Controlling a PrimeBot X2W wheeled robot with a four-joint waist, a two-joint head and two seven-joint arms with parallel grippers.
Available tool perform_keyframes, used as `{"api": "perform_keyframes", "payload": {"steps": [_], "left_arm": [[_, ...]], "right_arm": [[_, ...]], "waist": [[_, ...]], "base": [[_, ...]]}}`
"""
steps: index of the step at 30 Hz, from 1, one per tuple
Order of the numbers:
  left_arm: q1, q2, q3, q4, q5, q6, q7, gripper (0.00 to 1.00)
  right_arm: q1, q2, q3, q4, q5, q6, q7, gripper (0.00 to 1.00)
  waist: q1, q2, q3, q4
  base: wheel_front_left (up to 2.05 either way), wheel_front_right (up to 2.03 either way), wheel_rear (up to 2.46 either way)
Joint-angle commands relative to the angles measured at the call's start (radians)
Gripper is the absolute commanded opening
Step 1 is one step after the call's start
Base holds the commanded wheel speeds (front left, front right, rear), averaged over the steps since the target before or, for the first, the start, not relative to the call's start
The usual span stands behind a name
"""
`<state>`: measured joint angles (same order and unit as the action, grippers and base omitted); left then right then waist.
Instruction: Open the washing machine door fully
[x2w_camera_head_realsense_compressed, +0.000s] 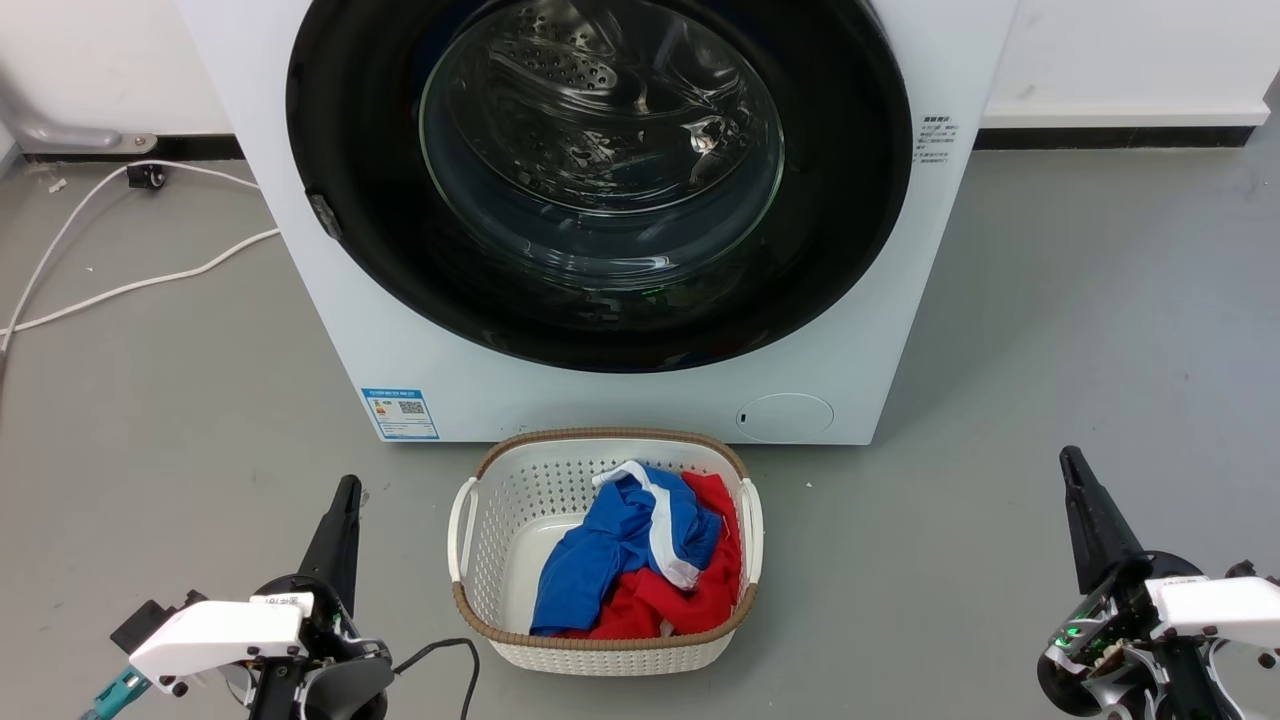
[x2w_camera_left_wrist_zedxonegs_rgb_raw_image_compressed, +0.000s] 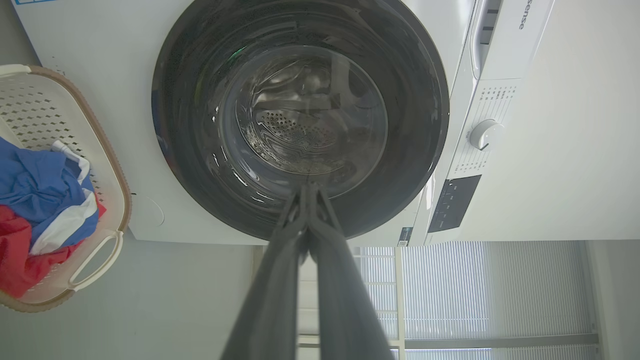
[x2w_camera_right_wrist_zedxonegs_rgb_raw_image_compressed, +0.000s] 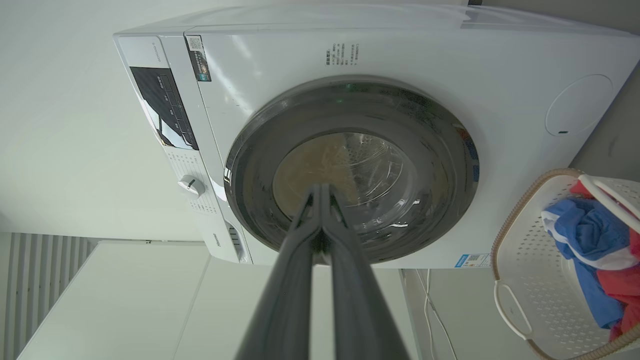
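Observation:
The white washing machine (x2w_camera_head_realsense_compressed: 330, 300) stands ahead of me. Its round glossy black door (x2w_camera_head_realsense_compressed: 840, 230) with the clear glass bowl lies flat against the front, closed; a small dark latch sits on the door's left rim. From the wrist views the same door (x2w_camera_left_wrist_zedxonegs_rgb_raw_image_compressed: 190, 165) (x2w_camera_right_wrist_zedxonegs_rgb_raw_image_compressed: 440, 165) fills the machine's front. My left gripper (x2w_camera_head_realsense_compressed: 347, 490) (x2w_camera_left_wrist_zedxonegs_rgb_raw_image_compressed: 309, 186) is low at the left, fingers pressed together, holding nothing. My right gripper (x2w_camera_head_realsense_compressed: 1070, 462) (x2w_camera_right_wrist_zedxonegs_rgb_raw_image_compressed: 321, 187) is low at the right, also shut and empty. Both are well short of the machine.
A white perforated laundry basket (x2w_camera_head_realsense_compressed: 500, 500) with blue, red and white clothes sits on the grey floor right before the machine, between my grippers. White cables (x2w_camera_head_realsense_compressed: 130, 285) trail on the floor at the left. A wall runs behind the machine.

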<state>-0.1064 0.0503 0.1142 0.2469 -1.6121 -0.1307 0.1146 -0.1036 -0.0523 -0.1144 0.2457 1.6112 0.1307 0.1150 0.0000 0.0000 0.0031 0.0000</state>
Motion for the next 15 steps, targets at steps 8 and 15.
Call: {"api": "perform_keyframes", "payload": {"steps": [8, 15], "left_arm": [[-0.003, 0.0, 0.003, -0.004, -0.002, -0.001, 0.002, 0.0], [-0.003, 0.0, 0.003, -0.004, -0.002, -0.001, 0.002, 0.0]], "right_arm": [[-0.011, 0.004, 0.001, 0.001, 0.004, 0.0, 0.001, 0.0], [-0.011, 0.004, 0.001, 0.001, 0.004, 0.0, 0.001, 0.0]], "waist": [[0.0, 0.0, 0.0, 0.0], [0.0, 0.0, 0.0, 0.0]], "base": [[0.0, 0.0, 0.0], [0.0, 0.0, 0.0]]}}
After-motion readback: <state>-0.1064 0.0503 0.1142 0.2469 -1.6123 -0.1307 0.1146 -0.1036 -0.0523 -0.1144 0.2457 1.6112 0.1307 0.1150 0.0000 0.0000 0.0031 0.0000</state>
